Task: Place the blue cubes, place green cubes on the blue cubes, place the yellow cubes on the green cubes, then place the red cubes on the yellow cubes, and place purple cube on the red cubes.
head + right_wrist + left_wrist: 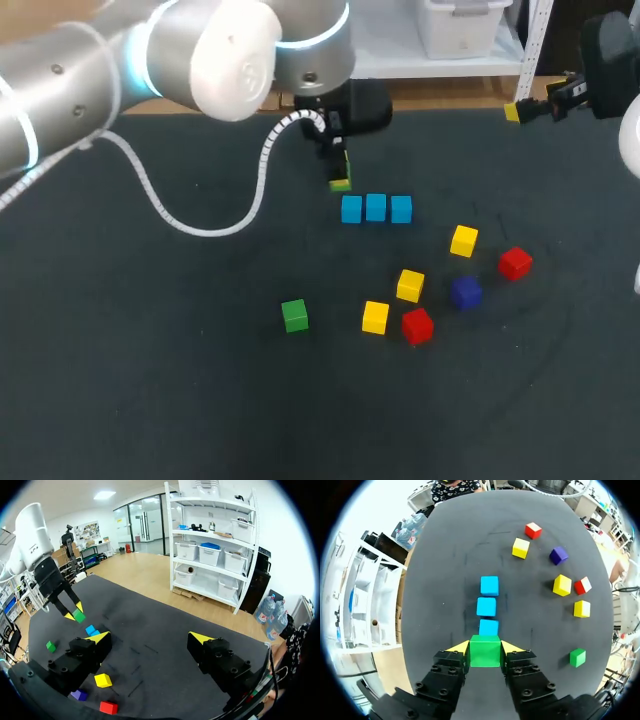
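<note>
Three blue cubes lie in a row near the table's middle. My left gripper hangs just above and behind the row's left end, shut on a green cube. In the left wrist view the blue row runs straight ahead of that green cube. A second green cube sits alone at the front left. Three yellow cubes, two red cubes and a purple cube are scattered at the front right. My right gripper is open and empty, high at the far right corner.
The dark table has wide bare room at the left and front. The left arm's white cable loops over the table's left middle. The scattered cubes lie clear of the space just in front of the blue row.
</note>
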